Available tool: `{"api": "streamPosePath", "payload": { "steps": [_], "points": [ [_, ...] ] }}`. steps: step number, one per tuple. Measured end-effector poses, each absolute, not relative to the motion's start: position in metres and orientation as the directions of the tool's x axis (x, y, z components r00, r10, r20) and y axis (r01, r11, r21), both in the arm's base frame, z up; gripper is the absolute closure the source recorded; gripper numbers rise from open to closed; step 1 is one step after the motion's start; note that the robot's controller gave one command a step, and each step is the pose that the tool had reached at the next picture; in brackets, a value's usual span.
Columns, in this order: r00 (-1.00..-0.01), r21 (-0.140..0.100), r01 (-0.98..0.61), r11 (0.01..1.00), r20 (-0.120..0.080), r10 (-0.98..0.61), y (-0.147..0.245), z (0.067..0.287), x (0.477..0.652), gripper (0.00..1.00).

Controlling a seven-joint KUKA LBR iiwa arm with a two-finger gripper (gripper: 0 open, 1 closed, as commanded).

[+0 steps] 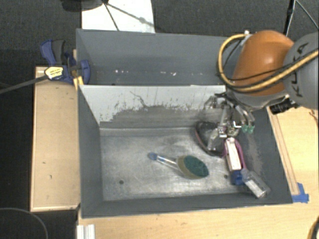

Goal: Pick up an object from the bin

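Metal tool, grip state unclear, hangs over a dark rounded object beside a pink oblong box.

site: robotics lab | evidence: KUKA arm, grey metal bin

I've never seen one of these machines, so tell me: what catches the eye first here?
The arm's big orange cover at the right of the bin, with the gripper below it, low beside a dark rounded thing near the back wall. Then the round green brush lying mid-floor, and a pink-and-white tube by the gripper.
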State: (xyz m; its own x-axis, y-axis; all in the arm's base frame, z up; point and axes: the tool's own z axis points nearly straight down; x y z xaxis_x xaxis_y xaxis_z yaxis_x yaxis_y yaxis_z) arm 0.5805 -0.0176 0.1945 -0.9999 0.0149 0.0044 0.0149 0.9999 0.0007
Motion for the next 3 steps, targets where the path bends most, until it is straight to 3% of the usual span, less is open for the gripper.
{"api": "streamPosePath", "payload": {
  "steps": [1, 2, 3],
  "points": [
    [-0.979, 0.001, -0.205, 0.979, 0.004, -0.205, -0.040, 0.082, 0.555, 0.00],
    [-0.955, -0.005, -0.295, 0.955, -0.018, -0.295, -0.042, 0.074, 0.496, 0.00],
    [-0.883, 0.002, -0.469, 0.883, -0.007, -0.469, 0.050, 0.091, 0.514, 0.00]
  ]
}}
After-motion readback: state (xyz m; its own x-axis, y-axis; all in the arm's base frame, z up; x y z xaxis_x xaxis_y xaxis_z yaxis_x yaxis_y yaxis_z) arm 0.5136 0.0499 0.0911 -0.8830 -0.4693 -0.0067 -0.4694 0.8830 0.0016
